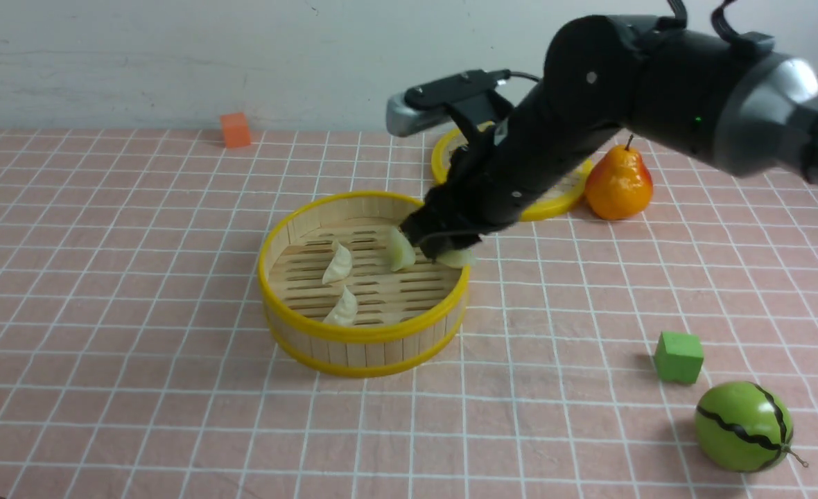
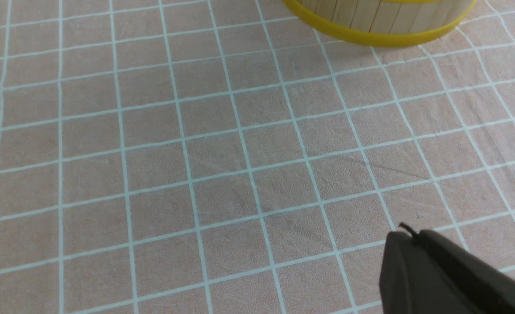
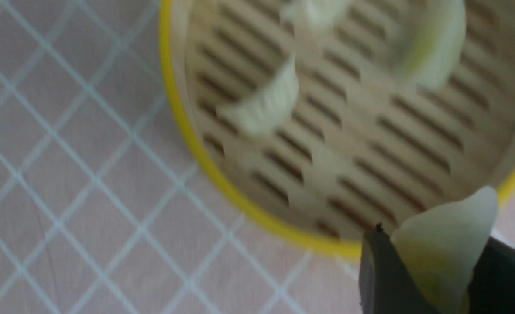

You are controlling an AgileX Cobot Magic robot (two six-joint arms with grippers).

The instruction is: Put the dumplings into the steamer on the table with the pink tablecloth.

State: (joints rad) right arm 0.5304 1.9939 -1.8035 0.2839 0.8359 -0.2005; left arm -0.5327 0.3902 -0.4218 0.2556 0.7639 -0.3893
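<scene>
Dumplings (image 1: 337, 263): three are parked inside the steamer (image 1: 364, 346). Two cream ones are at 9 and 7 o'clock of the slatted floor, and a greenish one is toward 2 o'clock.
Fourth dumpling (image 1: 455, 259): pale green, held right over the steamer's rim at 3 o'clock.
Right gripper (image 1: 444, 248): clamped on that fourth dumpling, with a jaw seen on each side of it in the wrist view.
Left gripper (image 2: 408, 244): only a dark tip is seen over the pink tablecloth (image 2: 152, 152), and it is closed.
Other stuff: lid (image 1: 554, 201) is at 1 o'clock of the steamer and pear (image 1: 619, 184) at 2. Green cube (image 1: 679, 357) and watermelon (image 1: 743, 426) are at 4, orange cube (image 1: 235, 129) at 11.
</scene>
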